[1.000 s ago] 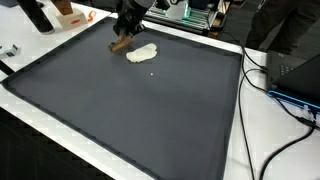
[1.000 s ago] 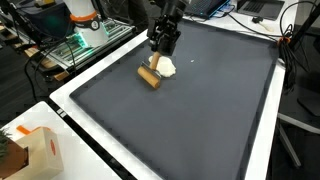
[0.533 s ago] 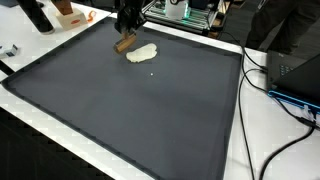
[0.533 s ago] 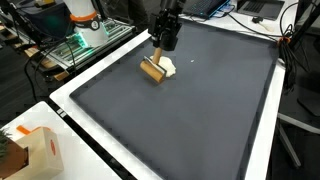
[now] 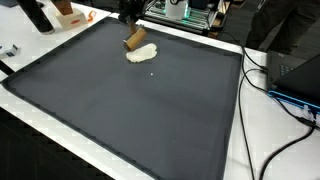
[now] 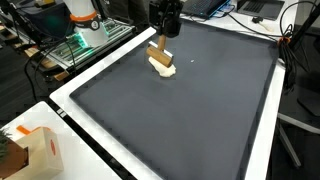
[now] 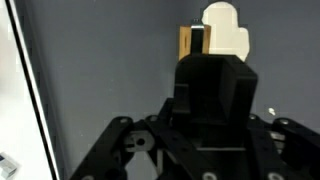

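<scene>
The black two-finger gripper (image 6: 164, 36) hangs over the far side of the dark grey mat (image 6: 200, 110) that covers nearly the whole white table (image 6: 70, 105). It is close to the edge where the arm reaches in. Its fingers are pinched on the handle of a small wooden roller. The roller hangs tilted, and its lower end is above a cream-white soft lump (image 6: 170, 69), not touching it; I cannot tell by how much. In an exterior view the roller (image 5: 135, 38) slants down from the gripper (image 5: 129, 20) toward the lump (image 5: 142, 54), which lies flat on the mat (image 5: 130, 110) near the table's far edge. In the wrist view the gripper's dark body fills the middle, and only a strip of the roller (image 7: 186, 42) shows beside the lump (image 7: 226, 30). A small cardboard box (image 6: 38, 150) sits on a separate white table beside this one, well apart from all this.
</scene>
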